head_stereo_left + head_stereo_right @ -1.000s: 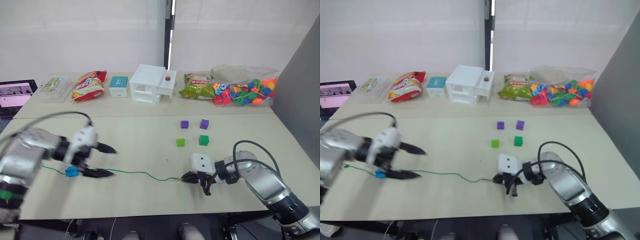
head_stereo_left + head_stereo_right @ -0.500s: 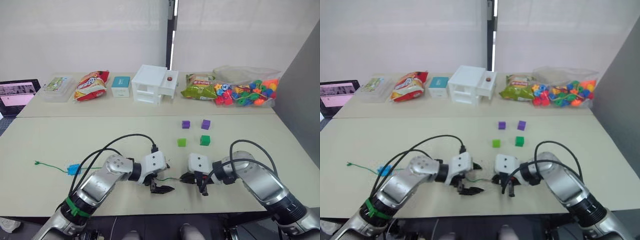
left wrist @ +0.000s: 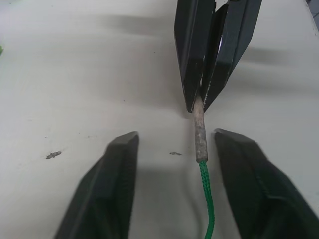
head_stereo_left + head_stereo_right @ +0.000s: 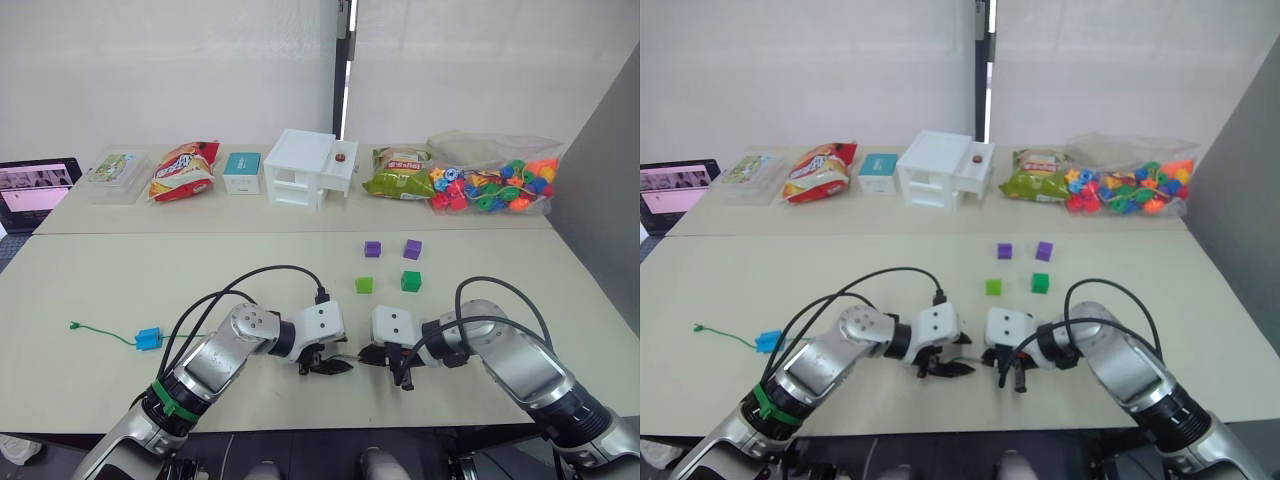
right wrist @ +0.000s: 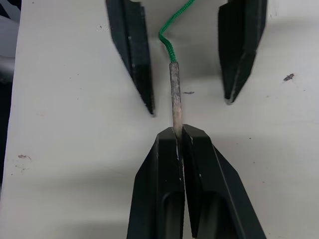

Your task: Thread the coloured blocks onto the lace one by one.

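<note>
- Right pincer (image 5: pixel 178 130) is clamped on the grey metallic tip (image 5: pixel 175 94) of the lace (image 3: pixel 205 199), pinning it low over the bench (image 4: pixel 250 270); jaws fully closed around the stiff end.
- Left pincer (image 3: pixel 172 149) stands wide, one finger on either side of the tip just behind the right pincer's hold, touching nothing as far as can be seen.
- Both forearms lie low and converge near the front middle of the bench, pincers facing each other almost tip to tip.
- Progress: one blue block (image 4: pixel 148 338) sits on the cord at the robot's far left, near the knotted end (image 4: pixel 74 325); judged as threaded.
- Outstanding: two purple blocks (image 4: pixel 372 248) (image 4: pixel 411 248), the light green block (image 4: pixel 364 285) and the dark green block (image 4: pixel 408 281) lie loose in a small cluster beyond the right pincer, well apart from the lace.
- Judgement: one of five done; the present step looks like a handover or re-grip of the tip before fetching the next block.
</note>
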